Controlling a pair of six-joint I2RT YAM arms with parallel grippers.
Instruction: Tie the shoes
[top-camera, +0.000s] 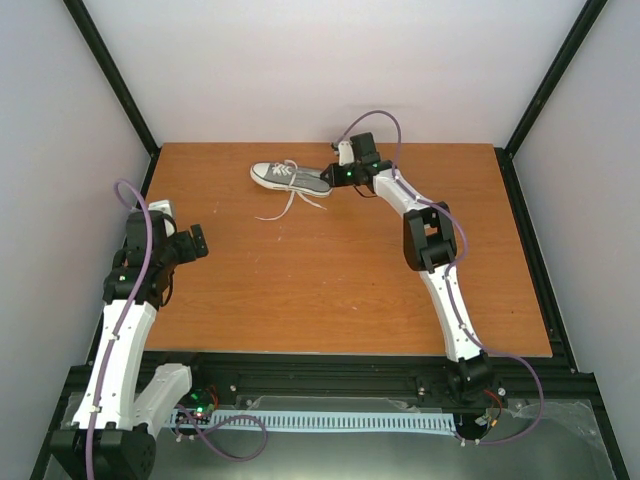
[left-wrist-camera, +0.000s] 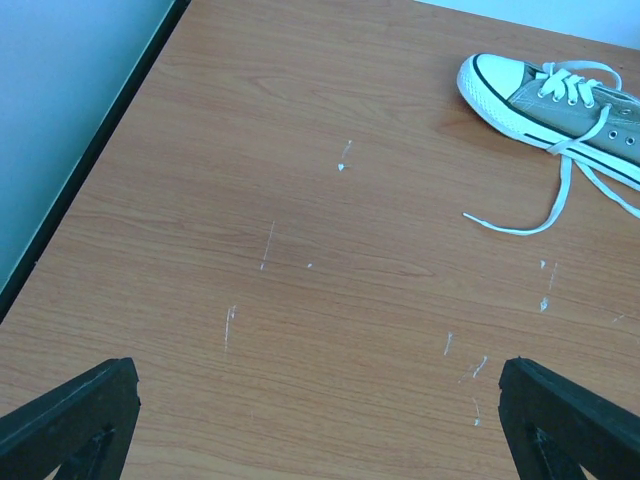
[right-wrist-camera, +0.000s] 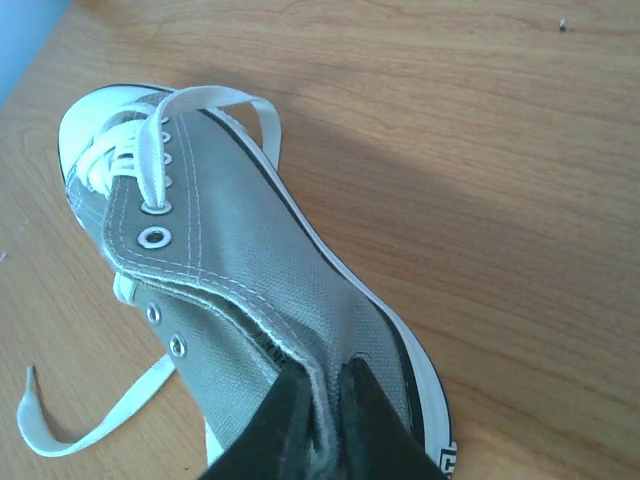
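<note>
Plainly, one grey sneaker (top-camera: 290, 178) lies here: right jaws pinch its heel, left jaws gape wide.

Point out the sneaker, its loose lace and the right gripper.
sneaker (top-camera: 300, 180): top view, on the grey side panel.
lace (left-wrist-camera: 515, 230): left wrist view, on the loose curved end.
right gripper (right-wrist-camera: 326, 380): right wrist view, between the fingertips, at the heel collar.

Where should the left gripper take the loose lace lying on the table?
Near its free tip, where the loose lace curves flat on bare wood, clear of the sneaker. Come straight down, jaws across the strand; the open left gripper looks to have a clear path. The right gripper pinches the heel.
</note>
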